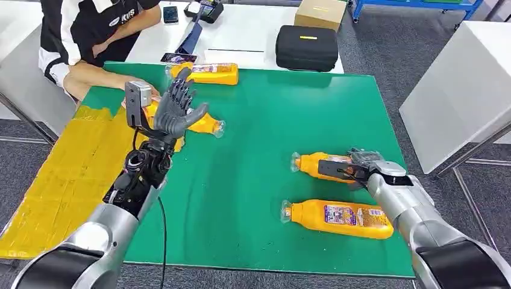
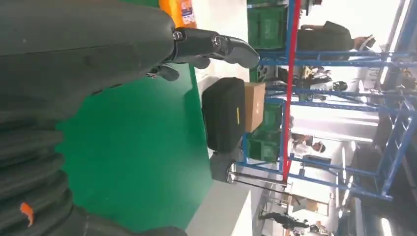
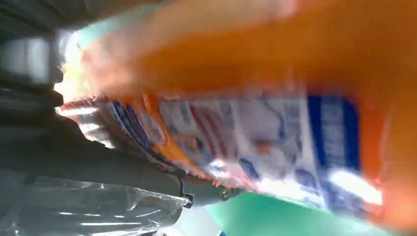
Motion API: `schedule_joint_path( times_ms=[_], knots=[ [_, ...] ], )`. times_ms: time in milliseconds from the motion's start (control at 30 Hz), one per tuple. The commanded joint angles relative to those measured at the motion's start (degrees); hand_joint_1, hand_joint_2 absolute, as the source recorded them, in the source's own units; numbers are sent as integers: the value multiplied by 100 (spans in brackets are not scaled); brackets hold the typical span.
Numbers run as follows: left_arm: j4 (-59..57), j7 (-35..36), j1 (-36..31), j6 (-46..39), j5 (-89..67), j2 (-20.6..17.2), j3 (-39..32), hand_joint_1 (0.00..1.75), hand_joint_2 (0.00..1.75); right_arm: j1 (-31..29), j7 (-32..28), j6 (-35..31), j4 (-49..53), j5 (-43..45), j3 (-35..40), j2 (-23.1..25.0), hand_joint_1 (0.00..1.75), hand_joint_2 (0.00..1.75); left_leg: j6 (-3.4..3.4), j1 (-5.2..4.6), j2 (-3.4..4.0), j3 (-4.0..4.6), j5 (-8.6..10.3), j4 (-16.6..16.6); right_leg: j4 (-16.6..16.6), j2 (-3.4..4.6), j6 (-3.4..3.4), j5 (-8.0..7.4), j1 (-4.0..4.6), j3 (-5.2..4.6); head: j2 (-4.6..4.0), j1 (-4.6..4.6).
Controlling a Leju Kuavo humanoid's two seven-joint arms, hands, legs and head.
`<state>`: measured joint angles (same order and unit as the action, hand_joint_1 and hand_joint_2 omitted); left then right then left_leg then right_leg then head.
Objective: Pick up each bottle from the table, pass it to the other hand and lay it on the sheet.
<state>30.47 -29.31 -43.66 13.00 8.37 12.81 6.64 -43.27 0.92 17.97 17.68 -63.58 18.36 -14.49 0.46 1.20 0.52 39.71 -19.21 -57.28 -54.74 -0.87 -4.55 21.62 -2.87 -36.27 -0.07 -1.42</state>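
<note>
Several orange bottles with clear caps lie on the green table (image 1: 271, 132). My right hand (image 1: 360, 165) grips one of them, an orange bottle (image 1: 316, 165), at the table's right side; in the right wrist view that bottle (image 3: 275, 123) is blurred and very close, with my thumb (image 3: 123, 172) against it. A second bottle (image 1: 337, 218) lies just in front of it. My left hand (image 1: 178, 108) is raised over the table's left part, fingers spread and empty, with its fingers (image 2: 216, 46) extended. Behind it lies a third bottle (image 1: 210, 125), and another bottle (image 1: 208, 73) is at the far edge. The yellow sheet (image 1: 66, 174) covers the left edge.
A seated person (image 1: 90, 36) is at the far left corner with an arm near the sheet. Behind the green table, a white table holds a black case (image 1: 307, 47), a cardboard box (image 1: 320, 12) and phones. Another white table (image 1: 464, 84) stands to the right.
</note>
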Motion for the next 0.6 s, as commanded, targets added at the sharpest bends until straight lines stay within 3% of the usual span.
schedule_joint_path(
  times_ms=[33, 200, 267, 367, 467, 600],
  knots=[
    [-504, 42, -240, 22, 24, -196, -150, 0, 175, -96, 56, -82, -428, -105, 250, 124, 175, 175, 0, 3, 3, -18, -8, 0, 1, 7, 22, 5, 5, 17, 0, 0],
    [-447, 28, -209, 25, 26, -216, -161, 0, 175, -226, 92, -505, -390, -32, 122, 242, 175, 175, 5, 2, 8, -18, -3, 0, 0, 11, 19, 0, 4, 14, 0, -2],
    [-376, 109, -129, 144, 61, -238, -164, 0, 175, -326, 239, -1073, -369, -31, -23, 443, 175, 175, 5, 0, 18, -63, -36, -14, -17, 30, 58, 28, 6, 50, 0, -2],
    [-270, 59, -78, 163, -31, -226, -64, 0, 175, -365, 268, -1671, -294, 91, -329, 723, 175, 175, 3, 0, 26, -15, -6, 0, -3, 30, 18, -5, 4, 10, 0, 0],
    [-163, 63, -67, 161, -124, -188, 59, 0, 175, -208, 111, -2378, -118, 300, -597, 870, 175, 175, 3, 1, 25, -21, -13, -5, -9, 32, 25, 3, 5, 11, 0, 0],
    [-94, 103, -38, 147, -146, -180, 87, 0, 175, -162, 45, -2550, -133, 318, -655, 889, 175, 175, 5, 2, 17, -38, -23, -9, -12, 22, 36, 18, 6, 28, 0, -2]
  ],
)
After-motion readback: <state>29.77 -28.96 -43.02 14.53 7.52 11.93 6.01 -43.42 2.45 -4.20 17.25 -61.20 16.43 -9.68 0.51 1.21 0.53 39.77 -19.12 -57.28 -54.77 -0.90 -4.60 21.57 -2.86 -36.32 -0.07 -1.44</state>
